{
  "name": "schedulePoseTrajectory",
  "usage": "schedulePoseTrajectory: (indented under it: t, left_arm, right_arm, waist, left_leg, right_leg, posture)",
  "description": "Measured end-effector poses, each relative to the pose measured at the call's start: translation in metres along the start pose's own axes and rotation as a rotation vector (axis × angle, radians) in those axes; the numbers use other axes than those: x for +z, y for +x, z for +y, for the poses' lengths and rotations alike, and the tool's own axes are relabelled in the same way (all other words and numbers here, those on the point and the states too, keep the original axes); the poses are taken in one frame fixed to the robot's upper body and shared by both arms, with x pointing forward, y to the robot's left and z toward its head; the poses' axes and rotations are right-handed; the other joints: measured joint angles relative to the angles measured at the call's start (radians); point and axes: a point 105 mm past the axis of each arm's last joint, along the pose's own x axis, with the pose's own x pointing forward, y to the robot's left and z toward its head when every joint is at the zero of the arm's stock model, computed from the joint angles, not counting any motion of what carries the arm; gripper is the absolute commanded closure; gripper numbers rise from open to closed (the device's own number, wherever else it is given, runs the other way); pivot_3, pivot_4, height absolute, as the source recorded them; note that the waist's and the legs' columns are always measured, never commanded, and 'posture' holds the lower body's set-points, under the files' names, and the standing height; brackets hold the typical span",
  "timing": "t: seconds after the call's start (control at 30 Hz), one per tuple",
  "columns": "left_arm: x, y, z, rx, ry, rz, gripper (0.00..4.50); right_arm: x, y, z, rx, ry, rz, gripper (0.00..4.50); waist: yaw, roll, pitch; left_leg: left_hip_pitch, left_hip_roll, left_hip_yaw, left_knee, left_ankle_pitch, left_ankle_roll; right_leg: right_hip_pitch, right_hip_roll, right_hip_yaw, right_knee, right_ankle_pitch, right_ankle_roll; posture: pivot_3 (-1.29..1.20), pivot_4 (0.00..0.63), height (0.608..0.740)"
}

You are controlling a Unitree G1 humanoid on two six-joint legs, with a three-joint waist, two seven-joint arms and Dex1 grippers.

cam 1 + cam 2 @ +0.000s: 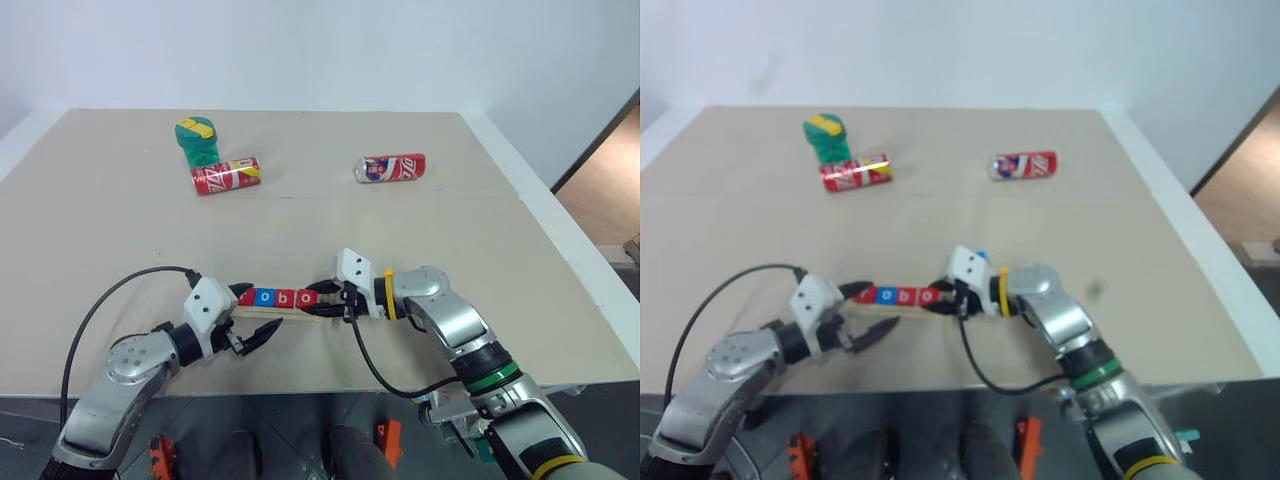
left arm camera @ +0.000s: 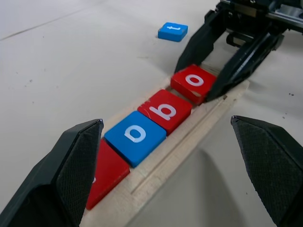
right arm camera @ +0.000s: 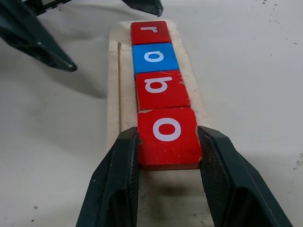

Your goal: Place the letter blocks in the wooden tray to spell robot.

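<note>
The wooden tray [image 3: 113, 94] lies near the table's front edge, with its slot running left to right. Four letter blocks sit in it in a row: red "r" [image 3: 150, 32], blue "o" [image 3: 155, 57], red "b" [image 3: 161, 88] and red "o" [image 3: 166, 135]. My right gripper [image 1: 322, 298] is shut on the red "o" at the row's right end, one finger against each side. A blue "t" block [image 2: 173, 31] lies flat on the table just beyond the tray, near the right gripper. My left gripper [image 2: 166, 123] stands open at the tray's left end, its fingers straddling the tray and holding nothing.
Two red soda cans lie on their sides far back on the table, one at the left [image 1: 226, 176] and one at the right [image 1: 390, 168]. A green and yellow object [image 1: 197, 140] stands behind the left can. The table's front edge [image 1: 300, 385] is close below the tray.
</note>
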Motion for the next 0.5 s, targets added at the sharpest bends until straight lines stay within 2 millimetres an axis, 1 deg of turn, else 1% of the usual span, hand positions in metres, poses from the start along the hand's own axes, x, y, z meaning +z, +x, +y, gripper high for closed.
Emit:
schedulePoseTrajectory:
  t: [0.47,0.5]
  left_arm:
    - [-0.0009,-0.0002,0.0016,0.016,0.002,0.006,0.00]
    - [-0.0009,-0.0002,0.0016,0.016,0.002,0.006,0.00]
  right_arm:
    - [0.0008,0.0047,0.0007,0.026,-0.014,-0.002,3.27]
    - [0.0007,0.0047,0.0007,0.027,-0.013,-0.001,2.77]
  waist:
    - [0.000,0.000,0.000]
    - [0.000,0.000,0.000]
  left_leg:
    - [0.000,0.000,0.000,0.000,0.000,0.000]
    - [0.000,0.000,0.000,0.000,0.000,0.000]
  right_leg:
    - [0.000,0.000,0.000,0.000,0.000,0.000]
    - [0.000,0.000,0.000,0.000,0.000,0.000]
  posture:
    - [0.00,0.150,0.740]
    - [0.00,0.150,0.740]
